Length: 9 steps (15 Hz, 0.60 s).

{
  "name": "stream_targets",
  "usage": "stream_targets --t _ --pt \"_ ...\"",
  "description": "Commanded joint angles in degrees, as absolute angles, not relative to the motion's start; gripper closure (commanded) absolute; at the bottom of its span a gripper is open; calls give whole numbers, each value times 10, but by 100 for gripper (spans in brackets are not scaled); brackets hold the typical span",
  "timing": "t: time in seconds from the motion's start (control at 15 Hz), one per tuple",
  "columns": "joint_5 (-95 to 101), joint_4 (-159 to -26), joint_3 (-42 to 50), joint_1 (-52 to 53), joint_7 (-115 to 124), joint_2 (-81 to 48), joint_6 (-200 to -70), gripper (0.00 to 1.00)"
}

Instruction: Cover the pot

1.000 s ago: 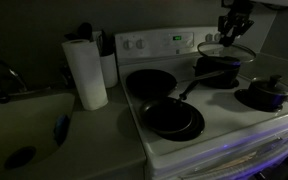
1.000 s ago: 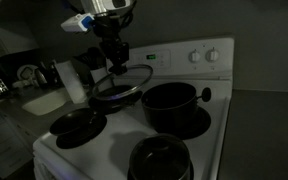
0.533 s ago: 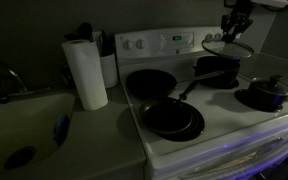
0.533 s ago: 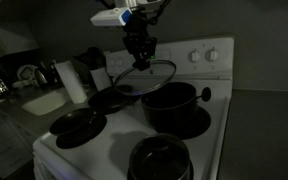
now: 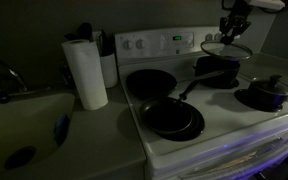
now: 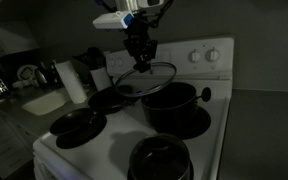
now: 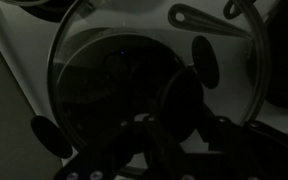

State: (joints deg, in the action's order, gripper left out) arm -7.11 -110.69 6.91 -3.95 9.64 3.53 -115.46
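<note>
The wide black pot (image 5: 216,70) stands open on a back burner of the white stove; it also shows in an exterior view (image 6: 171,105), with a short side handle pointing away from the front pans. My gripper (image 5: 232,30) is shut on the knob of a round glass lid (image 5: 227,47) and holds it slightly tilted in the air just above the pot. In an exterior view the gripper (image 6: 139,57) and lid (image 6: 146,77) hang over the pot's rim. In the wrist view the lid (image 7: 94,95) fills the frame, and the gripper (image 7: 176,128) is dark around the knob.
A small dark-blue saucepan with a knobbed top (image 5: 264,93) sits on a front burner. Two flat black frying pans (image 5: 149,83) (image 5: 171,118) occupy the other burners. A paper towel roll (image 5: 85,73) and a sink (image 5: 24,125) lie beside the stove. The control panel (image 5: 164,42) rises behind.
The gripper carried the lid sideways from over the frying pan to above the pot during the first half second. Since then it has barely moved.
</note>
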Motion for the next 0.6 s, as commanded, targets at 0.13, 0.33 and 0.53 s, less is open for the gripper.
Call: stream_targets --t 0.13,0.33,0.53 --pt "-60 -1077 72 -53 61 -3 -1134 87" --pt "-53 -1053 74 -58 45 -29 -1130 87" --pt "-64 -1020 75 -63 27 -65 -1129 87"
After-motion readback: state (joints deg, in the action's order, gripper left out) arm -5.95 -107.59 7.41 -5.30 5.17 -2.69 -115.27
